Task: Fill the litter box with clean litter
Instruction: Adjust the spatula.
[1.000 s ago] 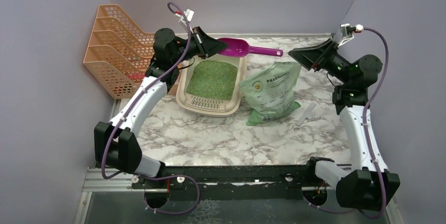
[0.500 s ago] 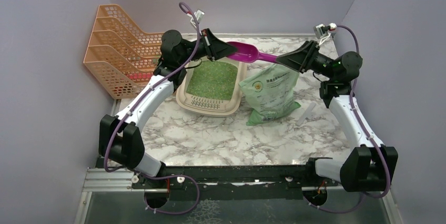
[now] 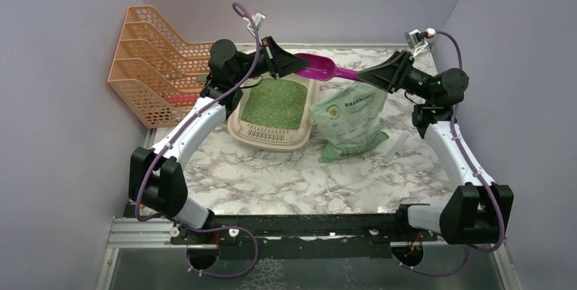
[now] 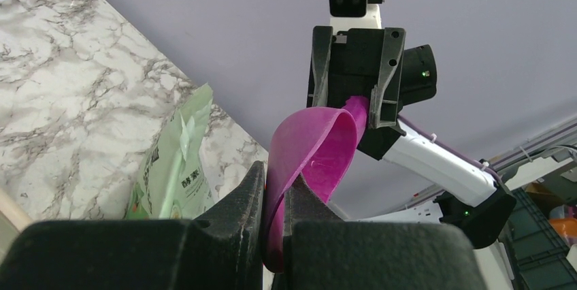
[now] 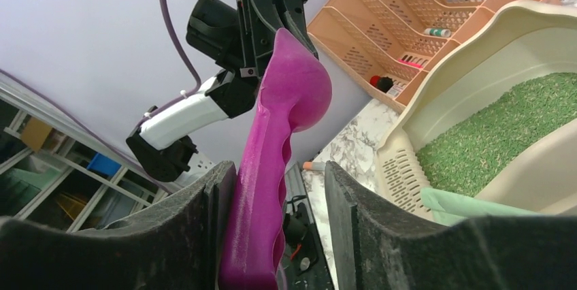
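On the marble table (image 3: 272,174), nearest the arm bases, a small pale strip (image 3: 396,147) lay at the right. Just left of it and a little farther, the green bag (image 3: 350,123) stood upright. Its left edge was touching or just beside the right rim of the box (image 3: 235,126). The box sat left of centre with its slotted lip at the near end, and green litter (image 3: 275,103) covered its floor. Above the box's far rim hung the magenta scoop (image 3: 316,67), off the table, bowl to the left and handle to the right. The left gripper (image 4: 275,181) was pressed together on the wall of the bowl. The right gripper (image 5: 275,174) stood spread around the handle, which rested against one finger (image 5: 197,235) with a clear gap to the other. The box lay below and near of the left gripper, the bag below and near of the right. At the far left stood the orange rack (image 3: 153,65).
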Motion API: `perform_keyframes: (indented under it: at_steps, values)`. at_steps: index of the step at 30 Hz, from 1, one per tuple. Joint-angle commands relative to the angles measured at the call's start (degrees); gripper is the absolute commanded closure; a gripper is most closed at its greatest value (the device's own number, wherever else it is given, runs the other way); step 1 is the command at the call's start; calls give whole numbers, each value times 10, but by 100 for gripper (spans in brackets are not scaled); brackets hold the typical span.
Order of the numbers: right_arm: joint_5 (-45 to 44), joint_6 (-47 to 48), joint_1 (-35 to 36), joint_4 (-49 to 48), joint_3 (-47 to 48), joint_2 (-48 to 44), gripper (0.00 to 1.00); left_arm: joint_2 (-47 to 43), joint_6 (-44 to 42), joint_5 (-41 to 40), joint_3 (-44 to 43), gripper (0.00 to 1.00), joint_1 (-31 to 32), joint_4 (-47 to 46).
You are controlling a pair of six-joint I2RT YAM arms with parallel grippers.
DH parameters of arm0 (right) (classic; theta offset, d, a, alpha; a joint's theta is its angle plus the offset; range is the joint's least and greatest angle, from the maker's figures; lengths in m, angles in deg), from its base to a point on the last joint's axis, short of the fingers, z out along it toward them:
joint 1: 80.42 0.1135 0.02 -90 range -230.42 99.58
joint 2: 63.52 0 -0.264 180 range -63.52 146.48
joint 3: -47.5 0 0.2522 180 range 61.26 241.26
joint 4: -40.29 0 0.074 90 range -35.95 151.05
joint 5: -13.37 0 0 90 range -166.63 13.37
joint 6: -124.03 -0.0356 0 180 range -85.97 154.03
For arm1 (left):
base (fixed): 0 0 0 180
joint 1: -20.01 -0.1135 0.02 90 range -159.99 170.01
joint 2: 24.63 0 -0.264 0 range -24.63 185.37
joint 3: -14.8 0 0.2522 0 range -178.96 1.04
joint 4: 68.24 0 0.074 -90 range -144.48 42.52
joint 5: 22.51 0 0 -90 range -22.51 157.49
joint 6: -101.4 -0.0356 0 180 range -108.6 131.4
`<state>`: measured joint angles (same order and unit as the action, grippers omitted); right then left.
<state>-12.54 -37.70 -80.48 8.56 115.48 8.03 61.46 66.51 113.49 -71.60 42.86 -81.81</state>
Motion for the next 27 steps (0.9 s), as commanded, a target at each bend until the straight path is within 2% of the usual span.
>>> perform_keyframes:
  at_steps: [1,10,12,15,20,27]
  values:
    - [23,-12,0,-27,17,4,45,-6,6,0,-12,100,3,-36]
    - [26,-21,0,-34,24,6,60,-9,9,-11,-2,100,5,-38]
    - [28,-25,9,-34,26,7,60,-10,7,-16,0,100,7,-39]
    - [31,-29,14,-33,28,7,54,-11,2,-22,0,100,10,-39]
    - [32,-26,15,-31,30,7,56,-9,-1,-27,0,100,13,-39]
    - [27,-8,16,-13,33,4,71,-5,-3,-25,-6,100,17,-38]
